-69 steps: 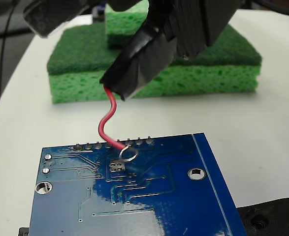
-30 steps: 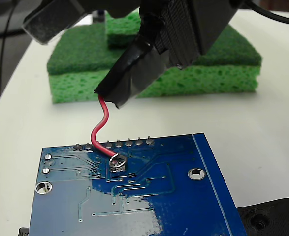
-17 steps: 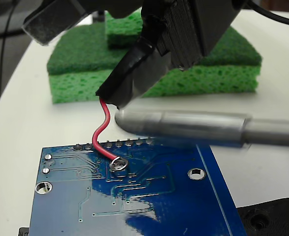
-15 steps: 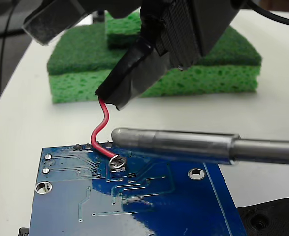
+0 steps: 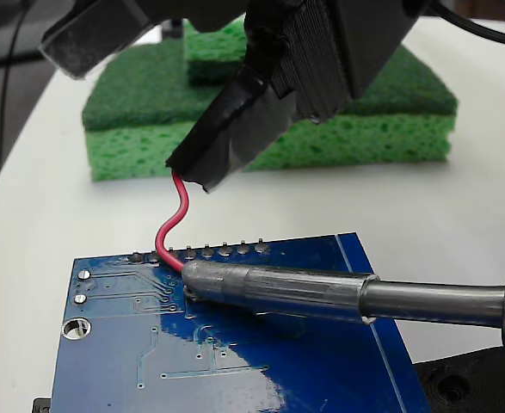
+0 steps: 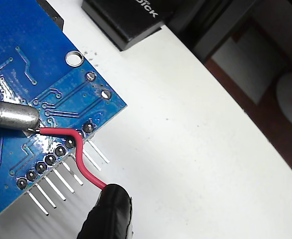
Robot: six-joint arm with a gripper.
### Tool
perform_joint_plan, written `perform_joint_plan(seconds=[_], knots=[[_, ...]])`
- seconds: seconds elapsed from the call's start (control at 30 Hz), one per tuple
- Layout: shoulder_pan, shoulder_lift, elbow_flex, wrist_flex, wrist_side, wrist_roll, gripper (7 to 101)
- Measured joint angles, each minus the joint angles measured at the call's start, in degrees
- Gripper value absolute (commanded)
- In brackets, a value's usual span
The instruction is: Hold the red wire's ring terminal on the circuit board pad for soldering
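My gripper (image 5: 196, 168), its fingers wrapped in black tape, is shut on the upper end of the red wire (image 5: 173, 225). The wire curves down onto the blue circuit board (image 5: 261, 361). A grey soldering iron tip (image 5: 235, 282) lies across the board over the wire's lower end, so the ring terminal and the pad are hidden in the fixed view. In the wrist view the red wire (image 6: 76, 149) runs from my gripper (image 6: 108, 211) across the circuit board (image 6: 16, 74) edge to the iron tip (image 6: 11, 115). Only a sliver of bare metal shows there.
A stack of green sponges (image 5: 321, 129) stands behind the board. A black plastic plate (image 5: 476, 379) lies at the lower right. The iron's shaft (image 5: 441, 305) reaches in from the right. In the wrist view, header pins (image 6: 56, 184) stick out past the board edge and a black box (image 6: 121, 20) sits at the top.
The soldering iron came in from the right and has dropped onto the ring terminal, covering it and the pad. My gripper and the wire have stayed in place.
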Motion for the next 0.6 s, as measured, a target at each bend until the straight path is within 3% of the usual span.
perform_joint_plan(seconds=[0.6], knots=[[-0.09,0.00,-0.26,0.70,-0.09,0.44,100.3]])
